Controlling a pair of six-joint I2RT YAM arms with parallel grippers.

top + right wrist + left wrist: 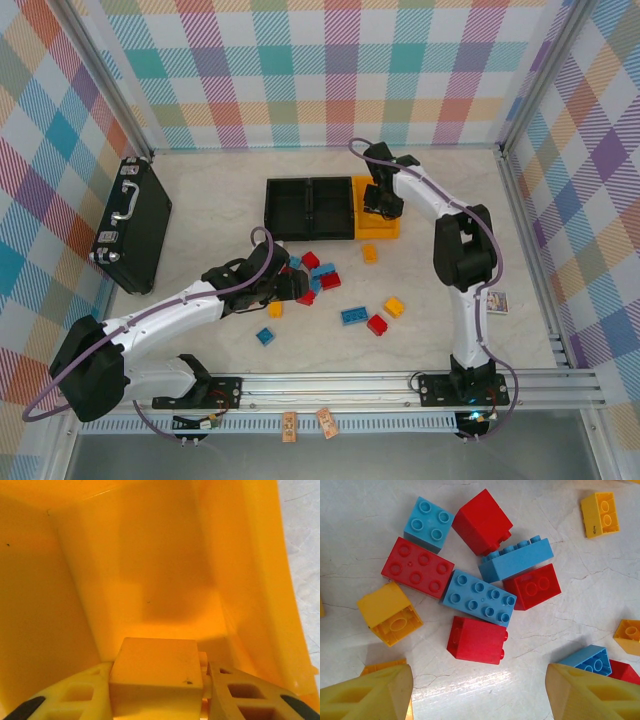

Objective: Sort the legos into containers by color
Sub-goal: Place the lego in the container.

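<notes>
right gripper [157,696] is releasing a yellow brick [156,667] inside the yellow bin [245,555], far right. left gripper [479,692] hangs, jaws apart, over the loose bricks [479,598] on the counter [220,205]. black bins [308,208] look empty; nearly all sorting is left.

Pale marbled worktop [220,200] carries three joined containers [310,236] at back centre, two black and a yellow one on the right. Black case [132,225] stands upright far left. Red, blue and yellow legos [322,275] lie scattered mid-worktop, with a small card [497,302] near the right edge.
</notes>
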